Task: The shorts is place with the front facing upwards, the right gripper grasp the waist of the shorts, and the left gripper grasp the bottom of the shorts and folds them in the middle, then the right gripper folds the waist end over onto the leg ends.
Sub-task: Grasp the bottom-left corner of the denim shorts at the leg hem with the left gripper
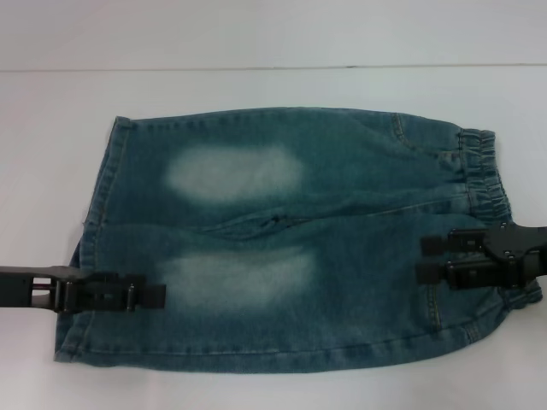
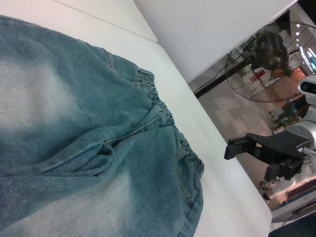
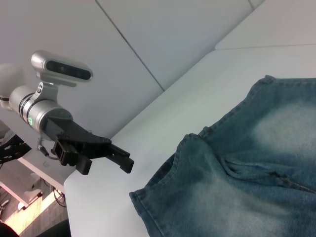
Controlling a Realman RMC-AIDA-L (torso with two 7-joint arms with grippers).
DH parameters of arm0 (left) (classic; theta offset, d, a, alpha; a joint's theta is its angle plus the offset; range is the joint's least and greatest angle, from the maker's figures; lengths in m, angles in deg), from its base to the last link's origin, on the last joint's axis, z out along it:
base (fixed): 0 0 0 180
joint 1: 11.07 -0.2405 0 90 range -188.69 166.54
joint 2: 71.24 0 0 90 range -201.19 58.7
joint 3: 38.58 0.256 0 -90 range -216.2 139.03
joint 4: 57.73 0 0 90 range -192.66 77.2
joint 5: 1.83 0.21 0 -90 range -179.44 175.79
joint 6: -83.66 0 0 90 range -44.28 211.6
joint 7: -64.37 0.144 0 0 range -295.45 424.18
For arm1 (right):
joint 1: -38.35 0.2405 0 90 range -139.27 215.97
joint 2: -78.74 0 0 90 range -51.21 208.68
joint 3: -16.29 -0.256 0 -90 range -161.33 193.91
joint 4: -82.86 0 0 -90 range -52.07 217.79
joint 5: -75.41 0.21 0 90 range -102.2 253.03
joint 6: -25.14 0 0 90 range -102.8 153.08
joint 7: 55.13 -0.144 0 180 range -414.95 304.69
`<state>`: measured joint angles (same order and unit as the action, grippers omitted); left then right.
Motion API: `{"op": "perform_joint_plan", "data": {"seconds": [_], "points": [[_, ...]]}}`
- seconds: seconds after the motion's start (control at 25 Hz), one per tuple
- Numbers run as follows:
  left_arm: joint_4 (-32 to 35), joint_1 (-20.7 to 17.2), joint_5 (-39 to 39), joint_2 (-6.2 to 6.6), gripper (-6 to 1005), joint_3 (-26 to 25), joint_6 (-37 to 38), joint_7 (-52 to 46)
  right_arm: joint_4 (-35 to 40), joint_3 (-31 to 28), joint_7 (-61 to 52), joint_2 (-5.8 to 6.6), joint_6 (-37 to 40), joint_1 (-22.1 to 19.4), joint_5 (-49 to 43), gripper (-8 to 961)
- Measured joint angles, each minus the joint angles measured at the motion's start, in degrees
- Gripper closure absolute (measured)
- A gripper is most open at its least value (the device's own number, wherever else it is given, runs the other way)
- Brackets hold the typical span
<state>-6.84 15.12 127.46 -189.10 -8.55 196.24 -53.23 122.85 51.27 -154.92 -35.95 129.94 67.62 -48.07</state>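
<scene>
- A white table (image 1: 51, 128) fills the head view. A pale wall stands at its far side.
- In the left wrist view a big round fan (image 2: 269, 61) stands on the floor past the table's edge.
- The left gripper (image 1: 152, 295) comes in low from the left side. Its fingers sit over the near leg end of the shorts (image 1: 291, 239). Its jaws are spread, and they do not pinch the cloth.
- The blue denim shorts lie flat in the middle of the table. The leg ends point left and the stretchy waist (image 1: 483, 175) points right. Each leg has a pale faded patch.
- The right gripper (image 1: 427, 259) comes in from the right. It sits over the near part of the waist. Its two dark fingers show one above the other with a gap between them, so the jaws look spread.
</scene>
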Motion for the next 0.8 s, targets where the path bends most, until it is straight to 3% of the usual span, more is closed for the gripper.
{"op": "perform_joint_plan", "data": {"seconds": [0.8], "points": [[-0.7, 0.0, 0.7, 0.12, 93, 0.0, -0.6, 0.1, 0.0, 0.0, -0.1, -0.1, 0.0, 0.0, 0.0, 163]]}}
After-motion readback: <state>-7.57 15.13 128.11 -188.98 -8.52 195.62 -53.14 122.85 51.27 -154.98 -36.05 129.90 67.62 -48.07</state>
